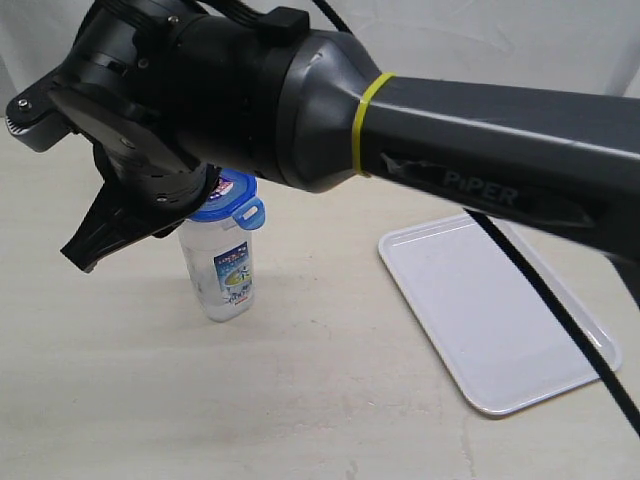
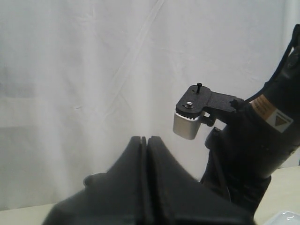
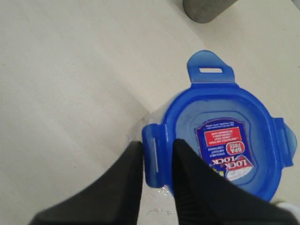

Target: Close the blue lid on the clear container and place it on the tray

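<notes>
The clear container (image 1: pixel 226 272) stands upright on the table with its printed label facing the exterior camera. The blue lid (image 3: pixel 220 140) sits on its mouth, red-white sticker up. Several snap flaps stick out unlatched. My right gripper (image 3: pixel 157 152) comes down from above, slightly open at the lid, with a side flap between its fingers. The right arm (image 1: pixel 420 130) reaches across the exterior view and hides part of the lid (image 1: pixel 232 203). My left gripper (image 2: pixel 146 139) is shut with nothing in it, raised and facing the white backdrop. The white tray (image 1: pixel 497 312) lies to the right.
A grey steel cup (image 3: pixel 204 8) stands on the table close to the container. The right arm's wrist (image 2: pixel 248 150) shows in the left wrist view, with a corner of the tray (image 2: pixel 286 218) below it. A black cable (image 1: pixel 560 310) hangs over the tray.
</notes>
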